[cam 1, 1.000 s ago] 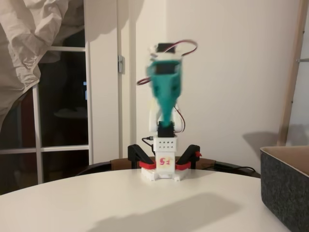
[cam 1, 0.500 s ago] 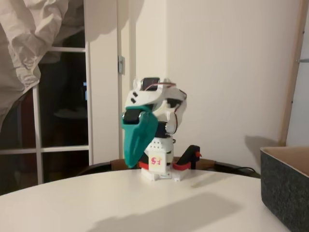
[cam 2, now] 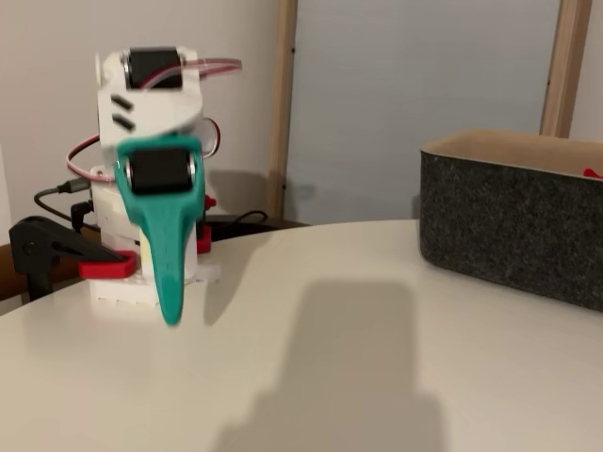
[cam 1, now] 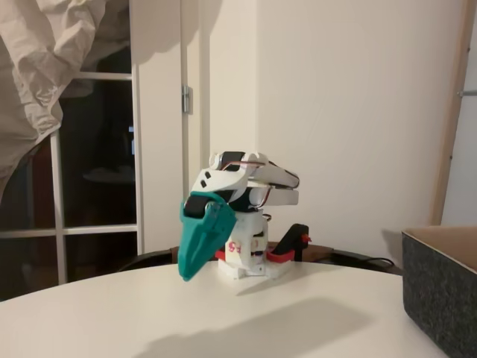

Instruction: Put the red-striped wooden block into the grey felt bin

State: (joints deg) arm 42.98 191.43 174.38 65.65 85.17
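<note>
1. As the arm sits folded low over its base, the teal gripper hangs nose-down just above the white table, and in both fixed views its fingers look pressed together into one closed wedge with nothing between them.

2. From where I stand, the grey felt bin is well apart from the arm, at the right edge in both fixed views, upright with its tan lining showing along the rim.

3. A scrap of red peeks over the bin's near rim; I take that to be the red-striped wooden block lying inside, though so little shows that I can't be sure. No block lies on the bare tabletop that I can see.

4. If that is the block, my guess is that the placing is done and the step in hand is simply parking the arm. To do that well, the tip should stop short of the table, not press into it, and the fold should settle squarely over the clamped base.

5. If the red scrap turns out to be something else, the block would first have to be found. The gripper would then need to part its fingers before coming down on it.
</note>
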